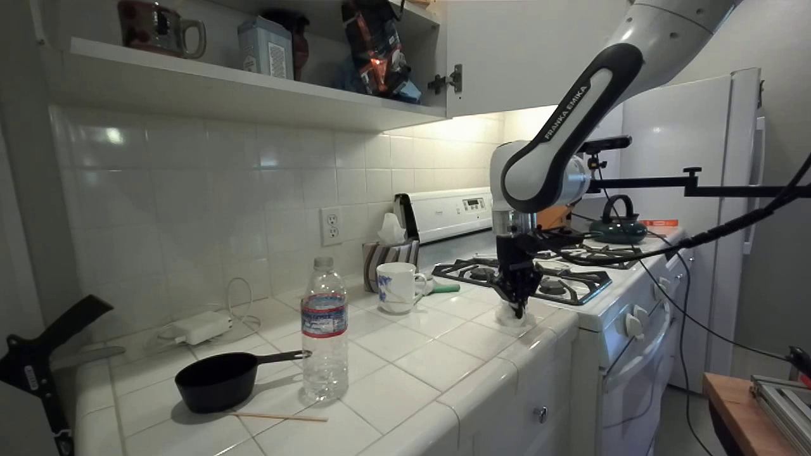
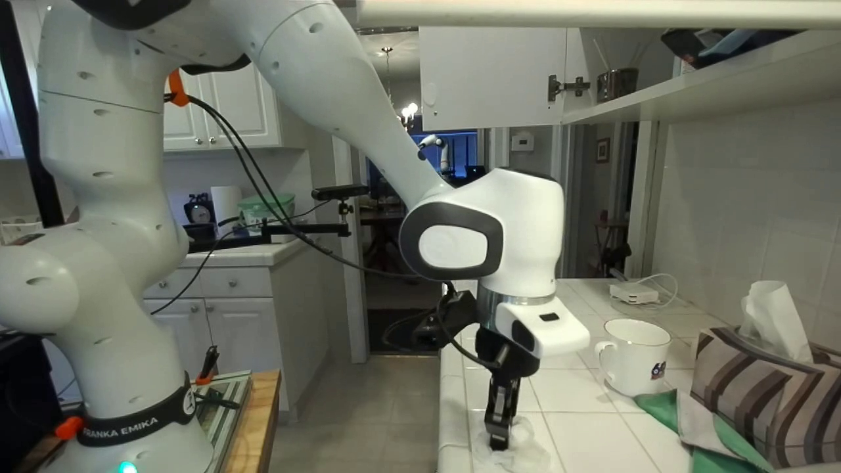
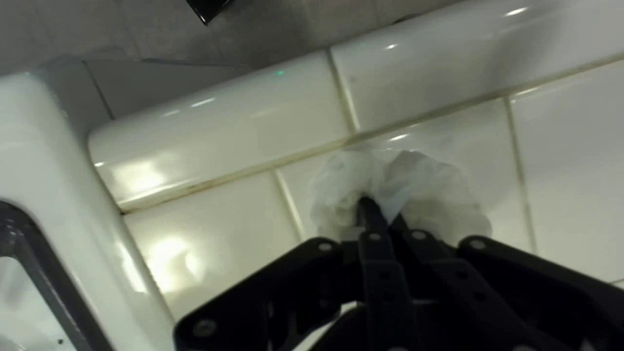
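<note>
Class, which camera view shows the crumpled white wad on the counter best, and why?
The wrist view: it looks down on the white wad, large, folds visible, though the end effector covers part. In both exterior views it is smaller and partly hidden.

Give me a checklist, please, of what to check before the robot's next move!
1. Black gripper shut on the crumpled white wad: ok, the wad looks pinched.
2. Wad clear of the white tiled counter: not ok, it looks to rest there.
3. Wad apart from the white stove with black grates: ok, counter shows between them in the wrist view.
4. White mug with a blue print apart from the gripper: ok in both exterior views.
5. Clear plastic bottle upright: ok.
6. Round black pan apart from the bottle: cannot tell, its handle overlaps the bottle in an exterior view.
</note>
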`<move>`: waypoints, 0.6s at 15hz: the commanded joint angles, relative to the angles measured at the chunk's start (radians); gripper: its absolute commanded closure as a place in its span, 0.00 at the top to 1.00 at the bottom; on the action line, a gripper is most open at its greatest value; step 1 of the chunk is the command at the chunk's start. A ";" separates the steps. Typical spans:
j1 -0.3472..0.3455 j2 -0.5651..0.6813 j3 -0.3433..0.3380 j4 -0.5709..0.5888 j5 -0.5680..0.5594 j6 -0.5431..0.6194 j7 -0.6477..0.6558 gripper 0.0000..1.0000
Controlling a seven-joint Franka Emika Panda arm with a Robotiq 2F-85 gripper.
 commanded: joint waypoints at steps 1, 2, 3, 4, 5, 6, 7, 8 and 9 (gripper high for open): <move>-0.093 0.077 -0.044 -0.017 0.068 0.032 -0.062 0.01; -0.116 0.096 -0.050 0.009 0.090 0.028 -0.089 0.01; -0.138 0.117 -0.055 0.034 0.113 0.024 -0.117 0.01; -0.154 0.136 -0.055 0.066 0.132 0.015 -0.141 0.01; -0.164 0.146 -0.053 0.096 0.143 0.003 -0.157 0.01; -0.168 0.159 -0.044 0.135 0.154 -0.017 -0.174 0.01; -0.170 0.173 -0.037 0.166 0.157 -0.035 -0.187 0.01; -0.168 0.187 -0.029 0.204 0.155 -0.060 -0.197 0.01; -0.160 0.198 -0.020 0.236 0.149 -0.088 -0.202 0.01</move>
